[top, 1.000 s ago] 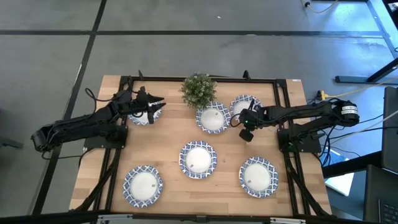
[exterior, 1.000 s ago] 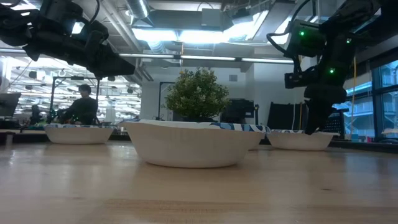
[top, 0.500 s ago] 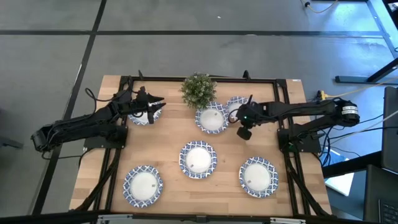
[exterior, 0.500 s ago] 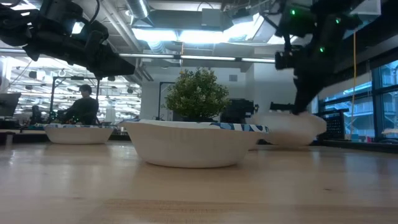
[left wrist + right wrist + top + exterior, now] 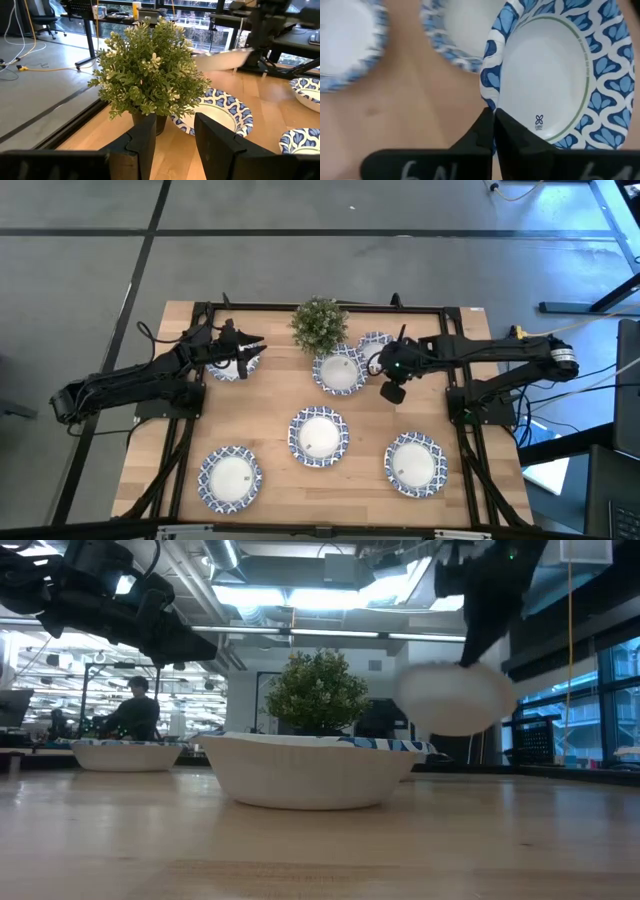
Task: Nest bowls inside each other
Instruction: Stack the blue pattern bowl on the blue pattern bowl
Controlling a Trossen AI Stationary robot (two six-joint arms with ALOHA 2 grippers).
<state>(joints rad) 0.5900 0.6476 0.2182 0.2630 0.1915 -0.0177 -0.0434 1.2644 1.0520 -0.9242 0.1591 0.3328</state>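
Observation:
Six blue-rimmed white bowls show in the high view. My right gripper [image 5: 383, 362] is shut on the far-right bowl [image 5: 375, 344], which is in the air beside the far-middle bowl [image 5: 340, 371]; the low view shows this held bowl [image 5: 455, 698] above the table. My left gripper [image 5: 258, 346] is open and hovers over the far-left bowl [image 5: 231, 364]. The remaining bowls rest on their bases: one in the middle [image 5: 319, 435], one near left [image 5: 231, 477], one near right [image 5: 415, 463]. My right gripper [image 5: 493, 127] pinches the held bowl's patterned rim [image 5: 489, 102] between its two fingers, on the edge that faces the table's near side. The fingers come from above, slanting down. The bowl is lifted clear of the table and sits roughly level, its open side up.
A small green potted plant [image 5: 320, 323] stands at the far edge, between the two arms and just behind the far-middle bowl. In the left wrist view the plant [image 5: 147, 75] fills the space ahead of the fingers. A black frame runs around the table.
My right gripper has raised the far-right bowl off the table and carried it toward the table's left, closer to the far-middle bowl. The bowl, resting on the table a second ago, now hangs well above it.

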